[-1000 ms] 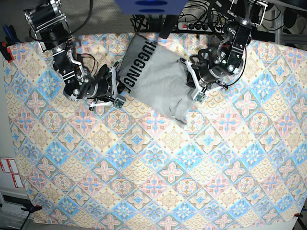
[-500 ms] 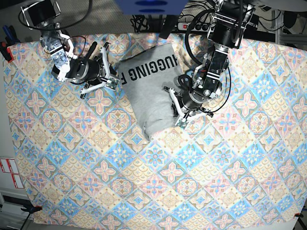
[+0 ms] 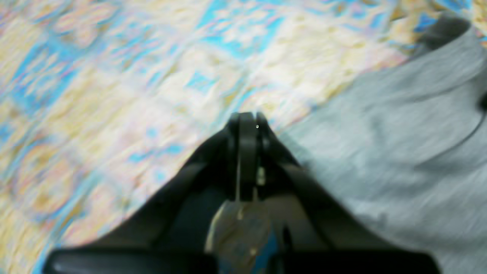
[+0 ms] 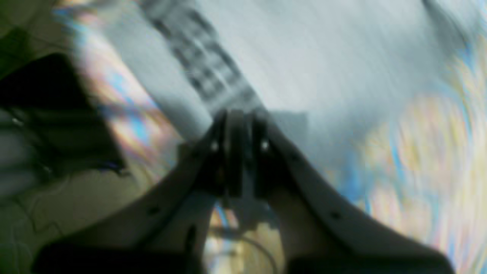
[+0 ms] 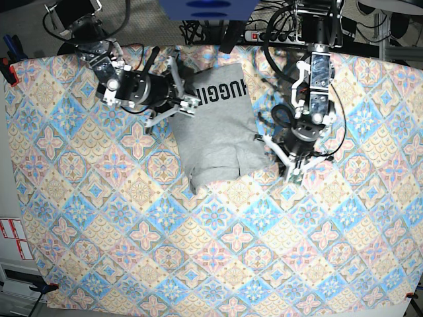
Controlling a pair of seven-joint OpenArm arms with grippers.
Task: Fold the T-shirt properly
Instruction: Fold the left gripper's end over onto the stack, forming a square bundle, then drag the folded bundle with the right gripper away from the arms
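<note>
The grey T-shirt [image 5: 218,132] lies folded in a rough rectangle on the far middle of the table. Its black lettering [image 5: 221,92] faces up at the far end. My right gripper [image 5: 185,99] is shut, its tips at the shirt's left edge by the lettering [image 4: 205,68]. The right wrist view [image 4: 237,114] is too blurred to show whether cloth is pinched. My left gripper [image 5: 293,168] is shut and empty. It sits over the patterned cloth just right of the shirt's near right corner. In the left wrist view [image 3: 247,116] the shirt [image 3: 399,152] lies to its right.
The pastel tile-patterned cloth [image 5: 198,251] covers the whole table. A power strip [image 5: 271,34] and cables lie beyond the far edge. A blue mount [image 5: 205,8] hangs over the far middle. A red clamp [image 5: 6,66] sits at the left edge.
The shirt has turned further, its lettering now at the far end. My left gripper has moved off the shirt to its right. My right gripper has moved right to the shirt's left edge.
</note>
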